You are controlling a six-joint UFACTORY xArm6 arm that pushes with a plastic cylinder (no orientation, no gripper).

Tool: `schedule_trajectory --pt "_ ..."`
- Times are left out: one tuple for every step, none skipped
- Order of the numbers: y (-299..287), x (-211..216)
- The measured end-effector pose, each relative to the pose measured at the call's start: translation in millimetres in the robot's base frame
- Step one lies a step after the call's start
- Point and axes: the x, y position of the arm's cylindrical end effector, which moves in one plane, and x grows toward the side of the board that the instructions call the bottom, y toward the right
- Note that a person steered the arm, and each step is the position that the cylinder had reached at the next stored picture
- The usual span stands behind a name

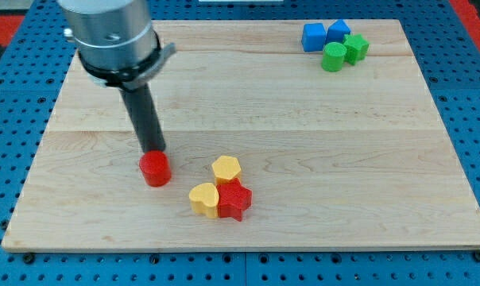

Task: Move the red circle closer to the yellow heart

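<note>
The red circle [154, 168] lies on the wooden board [303, 119], left of the middle and toward the view's bottom. My tip [153, 149] touches its upper edge. The yellow heart [203, 199] lies to the circle's lower right, a short gap away. It touches a red star [234, 199] on its right. A yellow hexagon [226, 169] sits just above the heart and the star.
At the view's top right stand two blue blocks [313, 36] [338, 31], a green circle [333, 57] and a green star [355, 47], clustered together. The arm's grey body [111, 36] hangs over the board's top left.
</note>
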Motion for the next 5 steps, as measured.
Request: schedule_trajectory --pt "4.6 8.9" --pt "-18.8 9.7" --pt "10.4 28.4" --pt "6.6 30.6" --pt "-10.6 52.1"
